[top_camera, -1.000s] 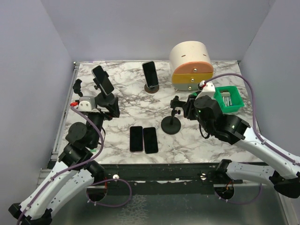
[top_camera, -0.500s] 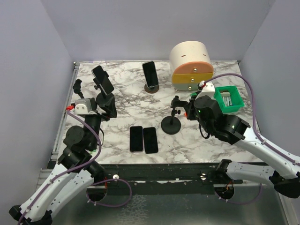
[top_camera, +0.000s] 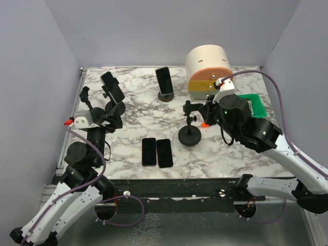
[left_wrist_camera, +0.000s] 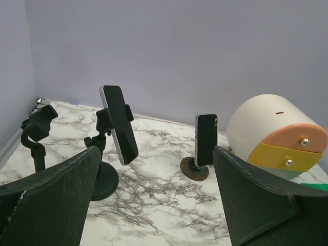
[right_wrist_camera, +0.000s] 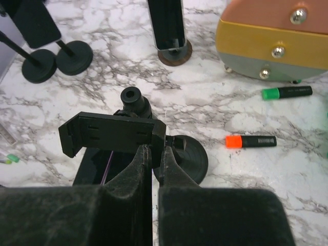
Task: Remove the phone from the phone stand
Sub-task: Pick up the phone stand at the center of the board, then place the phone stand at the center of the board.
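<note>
A black phone [top_camera: 113, 87] sits clamped in a black stand at the back left; it also shows in the left wrist view [left_wrist_camera: 119, 123]. A second phone [top_camera: 164, 80] leans upright on a round brown base [left_wrist_camera: 194, 169]. My left gripper [top_camera: 113, 119] is open and empty, near the clamped phone's stand and facing both phones [left_wrist_camera: 154, 205]. My right gripper [right_wrist_camera: 156, 151] is shut on the clamp of an empty black stand [top_camera: 190, 134] at mid table, pinching the clamp's right end [right_wrist_camera: 159, 134].
Two phones [top_camera: 156, 152] lie flat near the front. A cream drawer unit [top_camera: 208, 72] stands at the back right, a green basket [top_camera: 254, 105] beside it. An orange marker [right_wrist_camera: 251, 141] and a green marker [right_wrist_camera: 287, 93] lie on the marble. A small empty holder [left_wrist_camera: 37, 128] stands far left.
My left arm has drawn back to the left, away from the clamped phone's stand. My right arm has risen with the empty stand's clamp, uncovering the orange marker.
</note>
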Motion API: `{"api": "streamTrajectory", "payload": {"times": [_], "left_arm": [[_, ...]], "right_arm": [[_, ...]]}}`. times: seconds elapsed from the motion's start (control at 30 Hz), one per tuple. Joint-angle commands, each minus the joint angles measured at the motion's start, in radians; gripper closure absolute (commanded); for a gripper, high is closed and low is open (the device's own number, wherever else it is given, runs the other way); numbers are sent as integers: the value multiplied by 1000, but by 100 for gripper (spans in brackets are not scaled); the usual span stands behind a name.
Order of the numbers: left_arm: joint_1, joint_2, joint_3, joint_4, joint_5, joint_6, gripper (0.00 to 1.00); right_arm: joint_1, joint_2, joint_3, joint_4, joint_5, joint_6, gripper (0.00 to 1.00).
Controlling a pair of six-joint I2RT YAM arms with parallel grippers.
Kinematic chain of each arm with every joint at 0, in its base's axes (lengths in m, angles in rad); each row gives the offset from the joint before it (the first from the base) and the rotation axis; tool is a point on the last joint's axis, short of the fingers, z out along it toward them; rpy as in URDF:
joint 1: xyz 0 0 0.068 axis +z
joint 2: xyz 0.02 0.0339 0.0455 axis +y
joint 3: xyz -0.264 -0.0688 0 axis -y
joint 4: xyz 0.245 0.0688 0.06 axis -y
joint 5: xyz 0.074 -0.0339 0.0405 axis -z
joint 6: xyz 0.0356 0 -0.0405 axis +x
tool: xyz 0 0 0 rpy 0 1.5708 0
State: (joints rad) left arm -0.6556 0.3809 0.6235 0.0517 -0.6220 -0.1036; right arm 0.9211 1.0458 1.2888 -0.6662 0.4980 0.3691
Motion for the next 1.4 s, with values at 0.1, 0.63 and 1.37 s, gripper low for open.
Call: {"api": "streamTrajectory", "payload": {"times": [0.1, 0.63, 1.37], "left_arm": [[1, -43, 56, -1, -73, 29, 9], [1, -62, 237, -25, -91, 88, 10], [1, -158, 257, -82, -131, 140, 10]], "right_arm": [[-1, 77, 172, 116, -170, -80, 100], [6, 413, 372, 385, -642, -24, 100], [129, 862, 743, 508, -596, -104, 100]]}}
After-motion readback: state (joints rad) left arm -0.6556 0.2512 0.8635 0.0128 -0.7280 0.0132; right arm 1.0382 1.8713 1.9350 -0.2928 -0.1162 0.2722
